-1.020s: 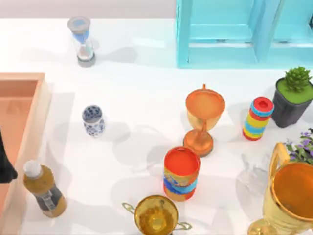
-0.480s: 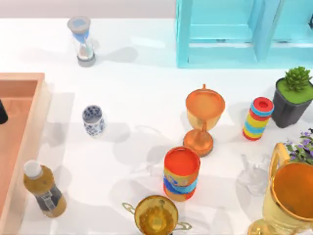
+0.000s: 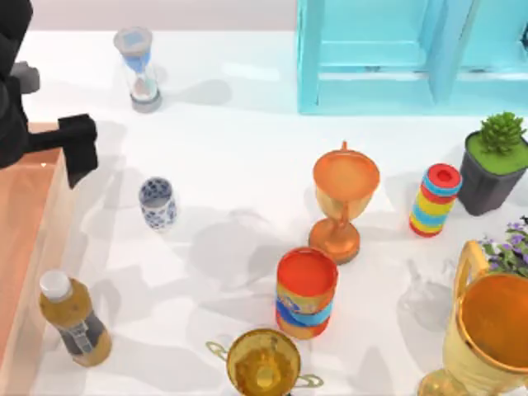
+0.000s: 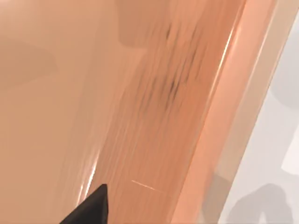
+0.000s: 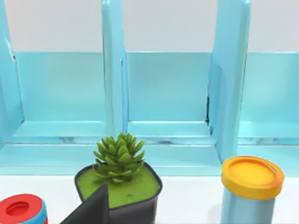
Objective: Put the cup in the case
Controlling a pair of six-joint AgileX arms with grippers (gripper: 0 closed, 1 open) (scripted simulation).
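No words, numbers, brands or signs can be read on anything here. The bottle carries a dark label — its print cannot be made out. The can shows coloured bands only, and the cup a blue pattern — no lettering.

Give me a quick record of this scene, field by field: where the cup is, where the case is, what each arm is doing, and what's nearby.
cup: cup stands upright on the table, untouched
case: wooden case at the table's left edge, open on top
left arm: left end effector over the case's far right corner, left of the cup
neighbours: hourglass beyond the cup, bottle nearer, by the case
task state: cup not yet in the case
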